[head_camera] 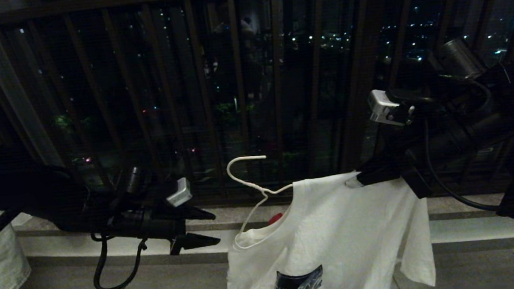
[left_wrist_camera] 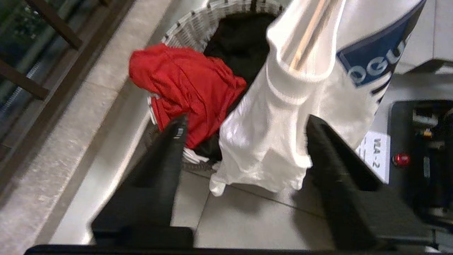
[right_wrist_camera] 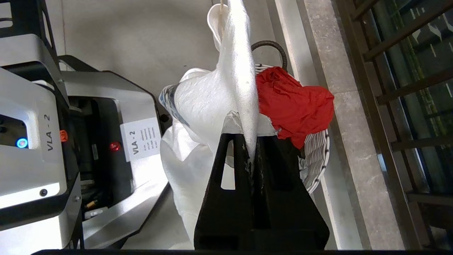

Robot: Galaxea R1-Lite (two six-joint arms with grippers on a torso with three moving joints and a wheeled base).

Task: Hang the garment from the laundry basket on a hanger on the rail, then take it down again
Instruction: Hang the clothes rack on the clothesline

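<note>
Now the step in hand seems to be fitting the garment point(head_camera: 339, 230) on the hanger point(head_camera: 248, 182), not yet hanging it on the rail, which is not in view. The right gripper point(right_wrist_camera: 249, 148) pinches its shoulder and holds it above the laundry basket point(left_wrist_camera: 191, 26). The left gripper point(head_camera: 208, 228), jaws spread and empty, is just beside the hanger; next it probably must take the hook.

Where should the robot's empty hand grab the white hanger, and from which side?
Probably the twisted neck of the hanger, just under its hook. That part pokes out bare above the T-shirt collar; the rest is mostly inside the cloth. The open left gripper is beside it, so coming in level from the robot's left looks best. The right gripper is pinching the shirt's shoulder.
</note>
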